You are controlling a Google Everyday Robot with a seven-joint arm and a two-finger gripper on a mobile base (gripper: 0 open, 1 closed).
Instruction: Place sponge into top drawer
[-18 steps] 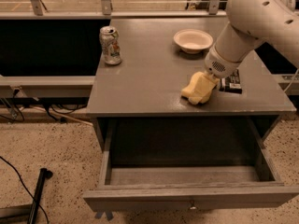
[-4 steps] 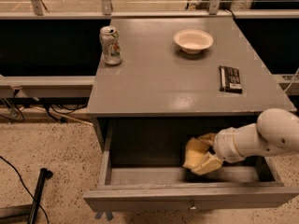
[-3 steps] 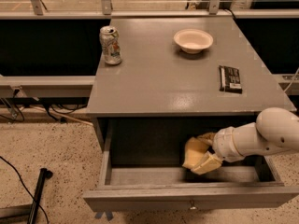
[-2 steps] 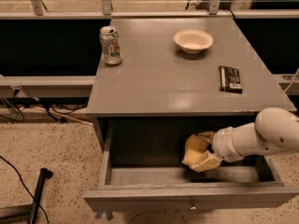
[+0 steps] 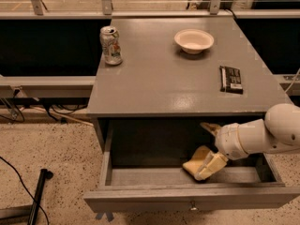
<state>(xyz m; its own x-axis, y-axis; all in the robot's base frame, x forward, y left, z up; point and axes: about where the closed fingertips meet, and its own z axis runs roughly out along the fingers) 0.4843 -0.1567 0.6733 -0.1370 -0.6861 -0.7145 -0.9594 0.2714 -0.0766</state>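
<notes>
The top drawer (image 5: pixel 140 177) of the grey cabinet is pulled out, its small knob (image 5: pixel 191 204) mid-front. The pale yellow sponge (image 5: pixel 196 161) lies tilted on the drawer floor, right of the middle. My gripper (image 5: pixel 213 146) reaches into the drawer from the right on the white arm (image 5: pixel 262 135). Its fingers are spread: one fingertip (image 5: pixel 209 127) is up near the cabinet top, and the other (image 5: pixel 214 164) is low against the sponge's right side. The sponge is not clamped.
On the cabinet top stand a drink can (image 5: pixel 111 44) at the back left and a white bowl (image 5: pixel 194 40) at the back. A flat black packet (image 5: pixel 231 78) lies at the right. A dark pole (image 5: pixel 37 196) lies on the floor at the left.
The gripper, shut on the sponge inside the drawer before, has spread its fingers. The sponge has settled slightly lower onto the drawer floor.
</notes>
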